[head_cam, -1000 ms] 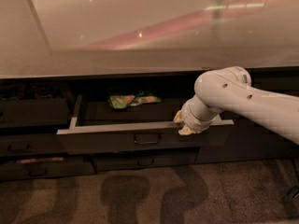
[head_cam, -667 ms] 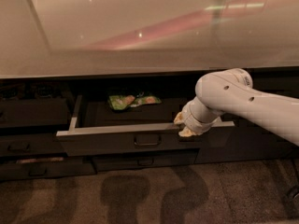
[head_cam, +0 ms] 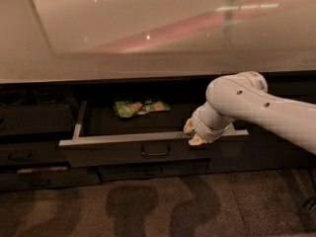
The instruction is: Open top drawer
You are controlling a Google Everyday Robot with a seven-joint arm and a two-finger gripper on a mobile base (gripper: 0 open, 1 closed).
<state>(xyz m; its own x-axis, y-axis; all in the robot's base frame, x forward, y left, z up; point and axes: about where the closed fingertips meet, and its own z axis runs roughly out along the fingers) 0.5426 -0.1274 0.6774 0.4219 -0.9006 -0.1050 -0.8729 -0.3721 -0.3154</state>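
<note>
glossy beige countertop (head_cam: pixel 148 33) is spread across the upper half, with a dark cabinet run tucked under its edge and brownish carpet (head_cam: pixel 148 206) below. the top drawer (head_cam: pixel 113 157) is seen pulled well out from the cabinet, its dark front facing the room, a small loop handle (head_cam: pixel 156 150) at the middle and a pale grey rim along the top. a green packet (head_cam: pixel 140 106) is left lying inside, toward the back. the white arm (head_cam: pixel 256 107) is brought in from the right, and the gripper (head_cam: pixel 193 135) is parked right on the drawer's front rim, right of the handle. whether the rim is actually clamped or just touched can't be told. smaller drawers (head_cam: pixel 29 154) are kept closed at the left, and another one (head_cam: pixel 153 171) is closed just beneath. soft shadows are thrown on the carpet.
</note>
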